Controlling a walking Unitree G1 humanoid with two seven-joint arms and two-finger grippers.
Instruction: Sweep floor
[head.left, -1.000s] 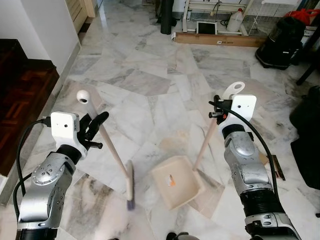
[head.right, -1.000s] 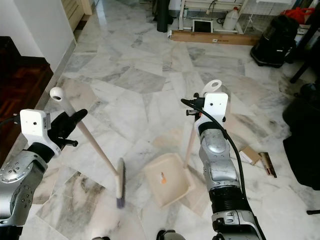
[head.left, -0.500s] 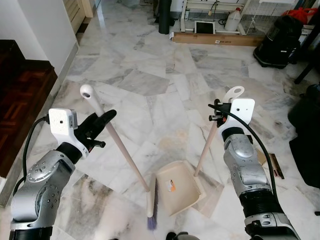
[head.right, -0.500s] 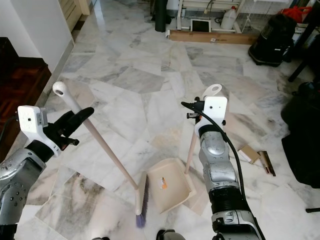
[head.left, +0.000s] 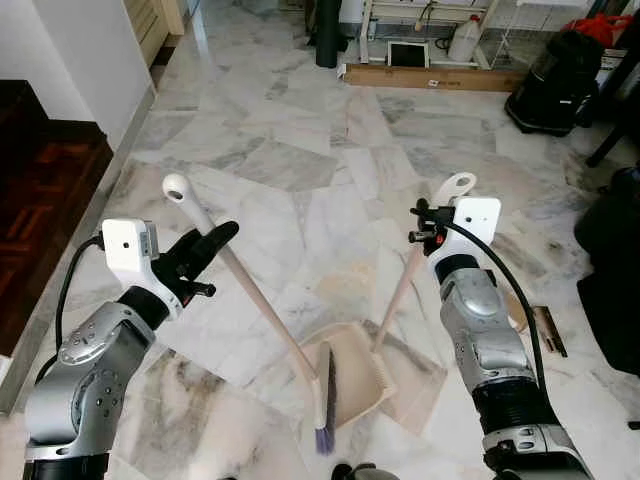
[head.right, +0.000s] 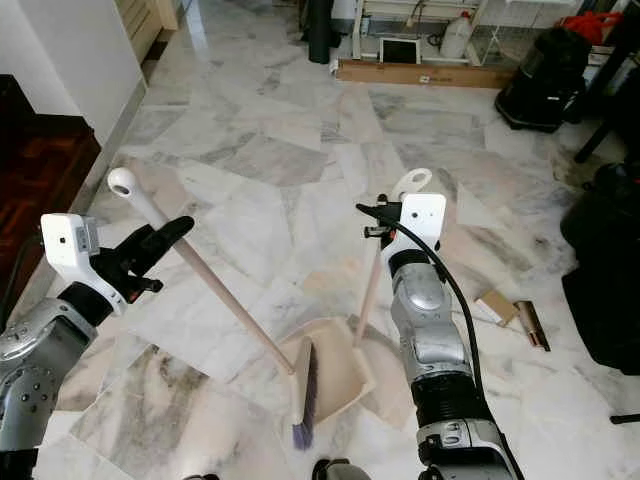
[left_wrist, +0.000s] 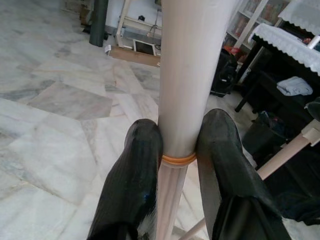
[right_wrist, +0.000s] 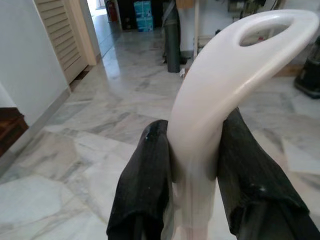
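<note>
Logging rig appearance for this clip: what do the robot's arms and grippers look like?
Both arms are silver metal with rounded, screw-dotted joint housings and ribbed black segments. Each wrist carries a white box-shaped camera housing, with a black cable looping down the arm. The left gripper and right gripper each have two long matte black fingers with rounded tips.

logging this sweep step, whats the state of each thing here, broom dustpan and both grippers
broom: tilted, brush head at the dustpan mouth
dustpan: resting on the marble floor, long handle leaning up to the right gripper
left gripper: shut on the broom handle
right gripper: shut on the dustpan handle
</note>
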